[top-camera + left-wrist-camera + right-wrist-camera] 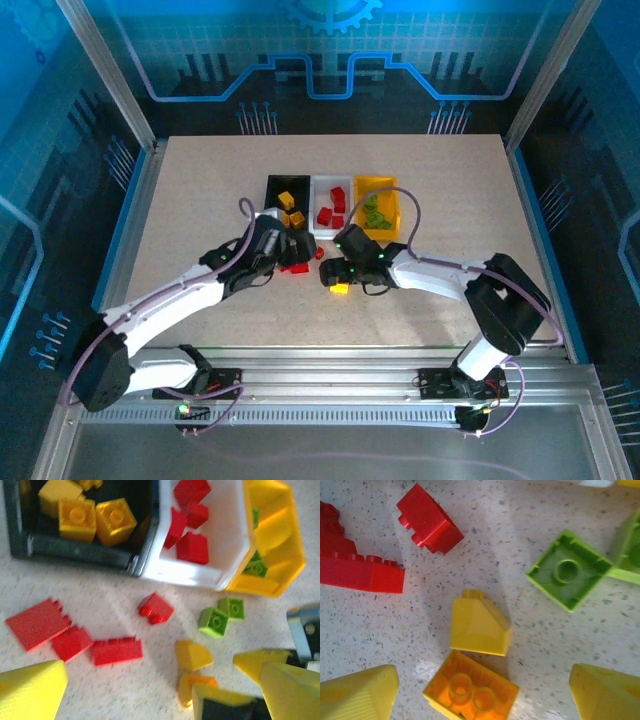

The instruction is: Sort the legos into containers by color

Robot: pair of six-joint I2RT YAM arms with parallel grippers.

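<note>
On the worktop (545, 630), the right hand (481, 685) hangs spread over an orange brick (470, 692) lying between its fingers (355, 695) and touching a yellow sloped brick (479, 626). Best drop straight, pinch the orange one alone, then lift toward the black bin (75, 555), where yellow bricks (95, 520) sit.

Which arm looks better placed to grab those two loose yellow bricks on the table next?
Probably the right arm: its wrist view shows open jaws straddling the sloped yellow brick and the orange-yellow brick. The left arm, jaws also open, sits by the red bricks.
</note>
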